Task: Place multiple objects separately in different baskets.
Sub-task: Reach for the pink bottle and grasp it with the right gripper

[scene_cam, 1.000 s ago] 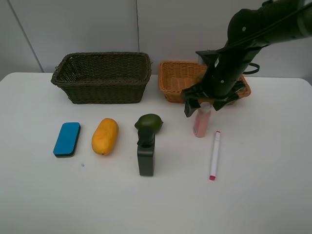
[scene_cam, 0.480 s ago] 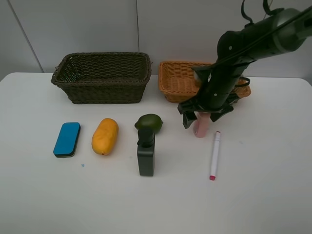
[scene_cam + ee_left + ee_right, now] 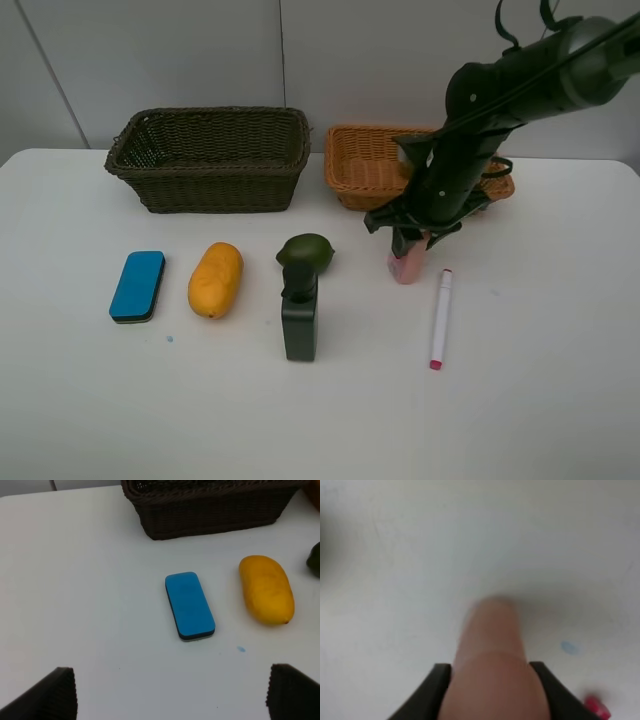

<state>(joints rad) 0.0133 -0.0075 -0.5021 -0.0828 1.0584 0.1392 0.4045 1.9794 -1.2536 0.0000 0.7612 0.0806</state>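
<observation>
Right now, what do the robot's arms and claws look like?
The right arm is a rounded black tube with dark cables looping above it. The right claw is black. The left claw shows only two black fingers with ribbed edges; its arm is out of view.

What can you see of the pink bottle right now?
The pink bottle is small, pale pink and looks like plastic. It stands about upright with its base on the white table, in front of the orange-tan basket and beside the white-pink marker, touching neither. Its upper part is hidden by the right gripper, whose black fingers sit against both its sides in the blurred right wrist view. No cap or label can be made out.
</observation>
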